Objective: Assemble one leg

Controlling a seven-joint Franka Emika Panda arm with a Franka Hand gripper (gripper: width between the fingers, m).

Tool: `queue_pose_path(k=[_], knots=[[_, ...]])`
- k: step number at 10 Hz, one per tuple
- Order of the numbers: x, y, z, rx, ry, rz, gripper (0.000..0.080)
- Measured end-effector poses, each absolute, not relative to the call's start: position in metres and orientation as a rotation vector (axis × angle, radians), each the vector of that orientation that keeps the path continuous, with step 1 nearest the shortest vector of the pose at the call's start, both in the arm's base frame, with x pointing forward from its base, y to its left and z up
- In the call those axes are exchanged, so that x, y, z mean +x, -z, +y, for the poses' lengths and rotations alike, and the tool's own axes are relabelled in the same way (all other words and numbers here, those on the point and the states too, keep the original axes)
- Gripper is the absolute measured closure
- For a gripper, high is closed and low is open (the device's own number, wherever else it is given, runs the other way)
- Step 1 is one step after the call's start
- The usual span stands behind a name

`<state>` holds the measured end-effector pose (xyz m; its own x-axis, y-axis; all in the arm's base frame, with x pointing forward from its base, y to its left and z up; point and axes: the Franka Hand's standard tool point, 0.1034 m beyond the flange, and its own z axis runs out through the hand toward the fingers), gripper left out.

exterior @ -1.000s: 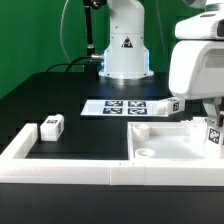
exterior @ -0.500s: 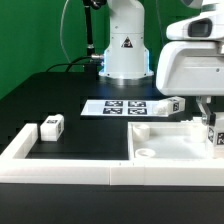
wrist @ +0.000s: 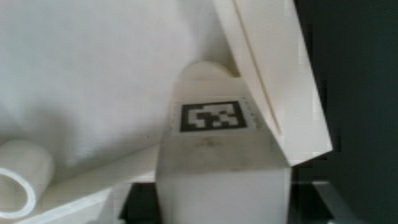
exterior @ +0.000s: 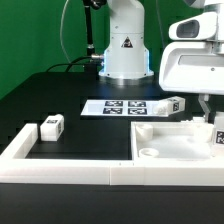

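Observation:
My gripper (exterior: 214, 122) is at the exterior view's right, over the right part of the large white panel (exterior: 165, 143). It is shut on a white leg (exterior: 219, 138) with a black-and-white tag. In the wrist view the leg (wrist: 221, 150) runs up between my dark fingers (wrist: 143, 206), its tip near the panel's raised edge (wrist: 281, 80). A round hole of the panel (wrist: 15, 180) shows beside it. A second leg (exterior: 52, 125) lies at the exterior view's left. A third leg (exterior: 176, 103) lies behind the panel.
The marker board (exterior: 118, 107) lies on the black table behind the panel. A white L-shaped rail (exterior: 60, 166) runs along the front and left. The robot base (exterior: 124, 50) stands at the back.
My hand has stayed in place but turned a good way. The leg stays gripped over the panel's right side. The other legs have not moved.

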<state>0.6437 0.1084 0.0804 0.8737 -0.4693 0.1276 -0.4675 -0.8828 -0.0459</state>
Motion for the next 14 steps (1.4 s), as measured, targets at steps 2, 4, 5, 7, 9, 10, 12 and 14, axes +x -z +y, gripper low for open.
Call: queue_pose_path(k=[2,4,5,7,9,10,12,14], knots=[[0.643,-0.08,0.101,-3.013,0.201,0.851,0.0507],[0.642,-0.08,0.1,-3.006,0.198,0.883,0.0446],[0.642,-0.08,0.1,-3.007,0.198,0.881,0.0446],[0.643,-0.081,0.099,-3.015,0.2,0.856,0.0254],[0.648,-0.107,0.093,-3.029,0.221,0.735,0.0155],[0.65,-0.121,0.089,-3.028,0.235,0.704,0.0155],[0.648,-0.118,0.089,-3.029,0.233,0.707,0.0151],[0.648,-0.118,0.089,-3.029,0.233,0.707,0.0151]])
